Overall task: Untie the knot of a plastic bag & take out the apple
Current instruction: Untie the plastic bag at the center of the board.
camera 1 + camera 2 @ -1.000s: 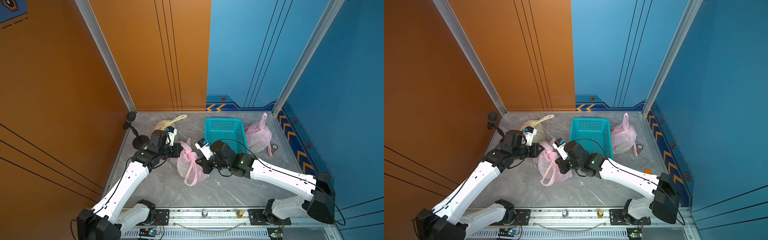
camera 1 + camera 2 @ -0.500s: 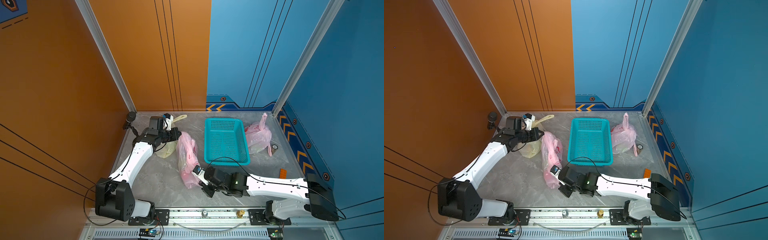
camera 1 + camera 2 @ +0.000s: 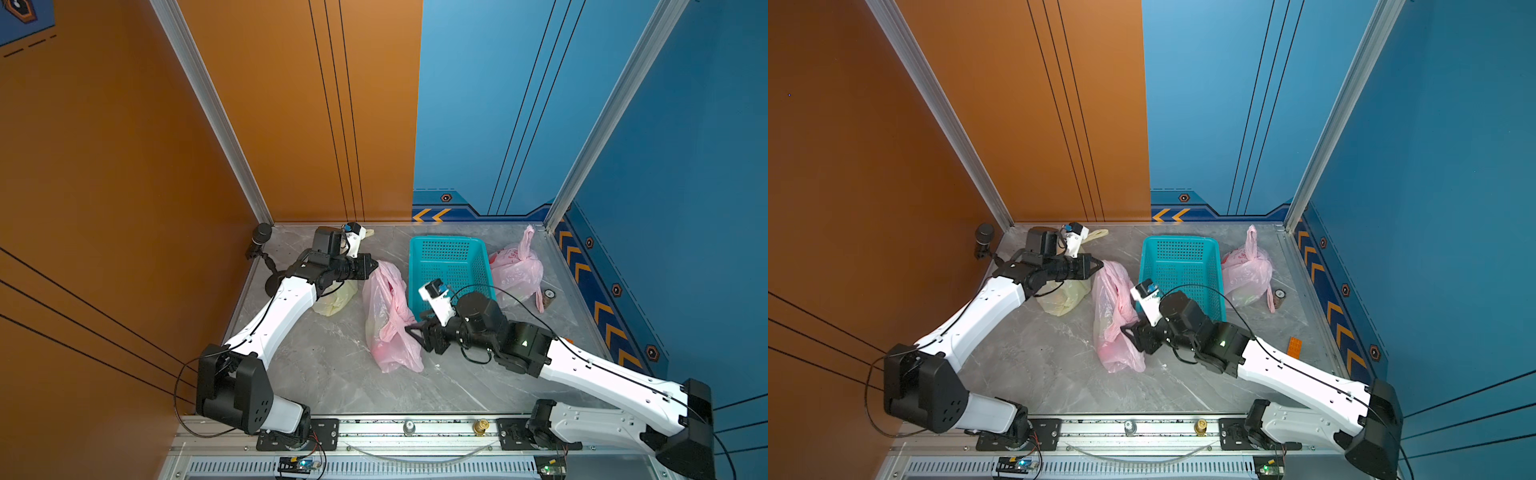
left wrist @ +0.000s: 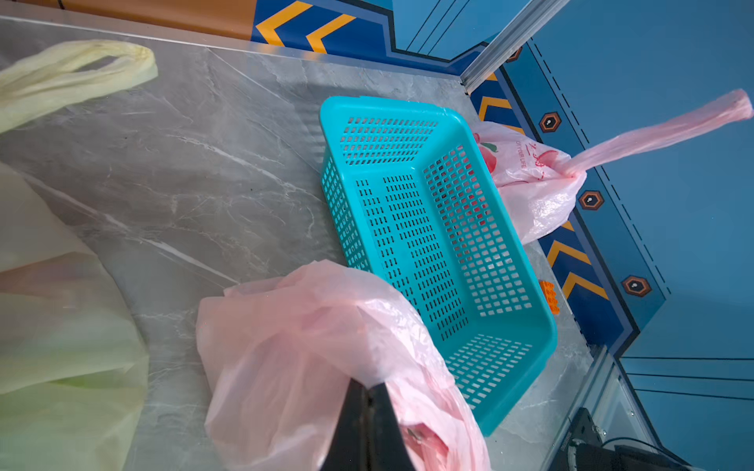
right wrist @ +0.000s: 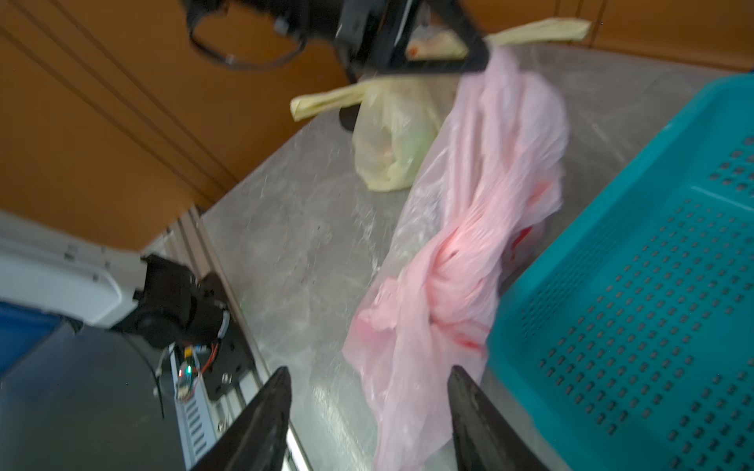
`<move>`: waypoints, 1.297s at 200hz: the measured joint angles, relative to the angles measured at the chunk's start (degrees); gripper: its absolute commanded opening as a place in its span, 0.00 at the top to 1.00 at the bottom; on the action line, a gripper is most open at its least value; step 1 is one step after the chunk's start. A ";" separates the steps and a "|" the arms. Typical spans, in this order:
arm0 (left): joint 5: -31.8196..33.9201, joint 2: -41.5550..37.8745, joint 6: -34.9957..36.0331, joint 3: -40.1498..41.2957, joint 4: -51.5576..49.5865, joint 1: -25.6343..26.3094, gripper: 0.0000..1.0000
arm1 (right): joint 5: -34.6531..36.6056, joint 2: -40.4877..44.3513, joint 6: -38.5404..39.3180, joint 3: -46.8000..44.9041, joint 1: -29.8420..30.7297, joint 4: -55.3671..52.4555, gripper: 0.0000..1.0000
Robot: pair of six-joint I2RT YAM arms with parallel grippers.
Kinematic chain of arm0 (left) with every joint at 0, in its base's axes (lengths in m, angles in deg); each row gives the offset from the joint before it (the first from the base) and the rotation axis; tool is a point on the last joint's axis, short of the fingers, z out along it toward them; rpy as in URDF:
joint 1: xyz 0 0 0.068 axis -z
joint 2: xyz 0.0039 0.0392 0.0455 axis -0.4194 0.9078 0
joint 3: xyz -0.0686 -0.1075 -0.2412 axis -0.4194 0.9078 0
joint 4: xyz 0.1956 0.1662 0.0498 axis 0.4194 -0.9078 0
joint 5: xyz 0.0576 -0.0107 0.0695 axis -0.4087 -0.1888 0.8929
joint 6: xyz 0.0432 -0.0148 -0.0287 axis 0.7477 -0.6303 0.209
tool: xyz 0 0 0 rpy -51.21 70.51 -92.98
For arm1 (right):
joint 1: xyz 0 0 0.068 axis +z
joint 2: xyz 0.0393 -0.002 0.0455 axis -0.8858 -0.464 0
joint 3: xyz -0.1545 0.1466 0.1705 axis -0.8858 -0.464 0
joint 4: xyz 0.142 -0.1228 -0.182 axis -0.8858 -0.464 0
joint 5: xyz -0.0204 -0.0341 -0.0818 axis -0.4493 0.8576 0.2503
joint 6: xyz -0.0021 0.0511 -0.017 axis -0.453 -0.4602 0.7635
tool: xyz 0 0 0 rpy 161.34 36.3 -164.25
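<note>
Both arms are wearing the same livery: the left arm [image 3: 286, 303] and the right arm [image 3: 602, 374] are showing smooth white shells between chunky black joints. Small dark screws are dotting the white covers, and round holes are speckling the left arm's big black joint block [image 3: 232, 386]. Thin black cables [image 3: 175, 388] are trailing beside each arm. A green light [image 3: 524, 343] is glowing on the right arm's black housing. Each wrist is carrying a white camera block [image 3: 434, 297] with a blue patch. The right gripper [image 5: 369, 368] is showing black, tapering fingers [image 5: 265, 420].
</note>
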 measured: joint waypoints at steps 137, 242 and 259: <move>13.49 -16.48 2.34 10.10 -12.11 8.46 0.49 | -8.35 -26.49 -5.42 16.57 -6.19 -6.51 0.45; 16.04 -22.77 -8.85 20.63 -6.78 15.04 0.40 | -5.07 -36.48 -5.64 26.12 -4.17 -9.86 0.75; 15.91 -20.52 -9.99 20.92 -4.15 15.30 0.43 | -4.48 -37.05 -5.35 26.84 -3.89 -10.32 0.88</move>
